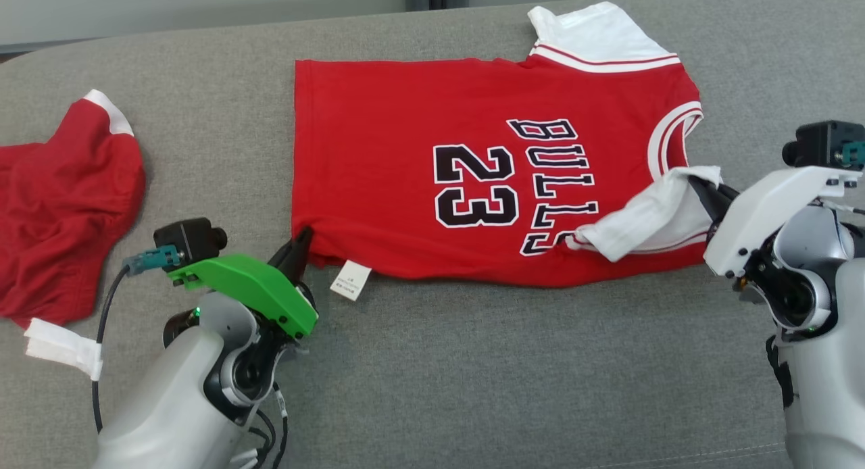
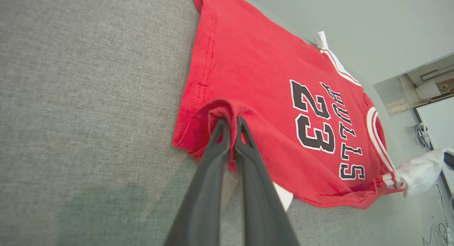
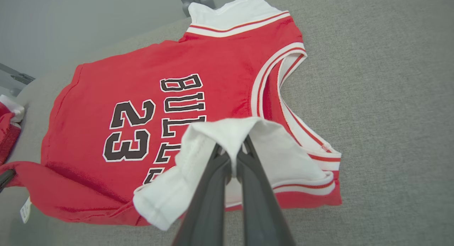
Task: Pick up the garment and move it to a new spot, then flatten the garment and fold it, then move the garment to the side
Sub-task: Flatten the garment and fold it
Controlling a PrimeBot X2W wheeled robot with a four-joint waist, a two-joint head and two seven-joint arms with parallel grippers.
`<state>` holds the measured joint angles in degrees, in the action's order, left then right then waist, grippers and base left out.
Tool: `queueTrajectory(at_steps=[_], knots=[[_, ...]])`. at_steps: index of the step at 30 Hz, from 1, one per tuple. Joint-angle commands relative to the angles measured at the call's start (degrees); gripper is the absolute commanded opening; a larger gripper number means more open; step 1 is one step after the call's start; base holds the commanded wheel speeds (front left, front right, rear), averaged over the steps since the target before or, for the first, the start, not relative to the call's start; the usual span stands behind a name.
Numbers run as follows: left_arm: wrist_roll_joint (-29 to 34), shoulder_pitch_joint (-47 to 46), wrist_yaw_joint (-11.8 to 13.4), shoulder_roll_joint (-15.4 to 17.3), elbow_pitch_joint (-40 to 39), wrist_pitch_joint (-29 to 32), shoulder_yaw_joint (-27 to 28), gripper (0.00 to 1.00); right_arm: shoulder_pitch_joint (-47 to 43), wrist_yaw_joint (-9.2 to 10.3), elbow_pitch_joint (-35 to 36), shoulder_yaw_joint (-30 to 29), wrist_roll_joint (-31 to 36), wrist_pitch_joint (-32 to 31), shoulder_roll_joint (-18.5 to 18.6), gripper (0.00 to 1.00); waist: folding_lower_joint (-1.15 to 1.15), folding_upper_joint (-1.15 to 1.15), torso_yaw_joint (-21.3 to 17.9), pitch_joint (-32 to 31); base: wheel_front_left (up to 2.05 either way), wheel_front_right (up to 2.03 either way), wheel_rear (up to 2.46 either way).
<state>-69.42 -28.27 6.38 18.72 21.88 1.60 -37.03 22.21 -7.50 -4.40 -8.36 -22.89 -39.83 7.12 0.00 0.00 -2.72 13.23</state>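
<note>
Red jersey lies flat mid-frame on the grey cushion, our left gripper clamped on its lower-left hem corner, our right gripper pinching its white sleeve, bare cushion free below.

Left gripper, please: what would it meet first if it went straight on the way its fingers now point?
The red jersey itself: the left gripper is shut on its near hem corner, and its fingers point across the shirt's body lying just beyond, though depth is unclear.
</note>
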Motion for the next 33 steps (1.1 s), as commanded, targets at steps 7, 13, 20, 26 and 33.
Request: queueTrajectory(at_steps=[7, 13, 20, 26, 33], knots=[[0.93, -5.88, 1.66, -1.96, 6.58, -0.29, 0.84, 0.00, 8.03, 0.03, -9.93, 2.09, -0.01, 9.61, 1.44, 0.00, 0.00, 0.00, 0.19, 3.06, 0.00, 0.00, 0.00], [1.17, -7.99, 0.62, -3.07, 9.39, -0.69, 0.62, 0.00, 11.06, 0.03, -15.03, 4.06, -0.75, 15.64, 2.60, 0.00, 0.00, 0.00, 0.82, 3.48, 0.00, 0.00, 0.00], [1.16, -9.03, -0.69, -4.35, 11.26, -1.93, 0.73, 1.00, 13.15, 0.03, -18.31, 5.92, -1.80, 23.50, 3.73, 1.00, 0.00, 0.00, 1.43, 3.14, 0.00, 0.00, 0.00], [2.94, -6.72, 0.43, -3.30, 11.48, -5.32, 0.79, 1.00, 13.05, 0.03, -19.29, 7.99, -3.28, 30.09, 4.56, 1.00, 0.00, 0.00, 1.64, 2.07, 0.00, 0.00, 0.00], [5.73, -3.27, 2.92, -1.94, 9.36, -7.51, -1.26, 1.00, 7.66, 0.03, -19.33, 6.46, -1.57, 26.72, 6.44, 1.00, 0.00, 0.00, 1.48, 0.29, 0.00, 0.00, 0.00]])
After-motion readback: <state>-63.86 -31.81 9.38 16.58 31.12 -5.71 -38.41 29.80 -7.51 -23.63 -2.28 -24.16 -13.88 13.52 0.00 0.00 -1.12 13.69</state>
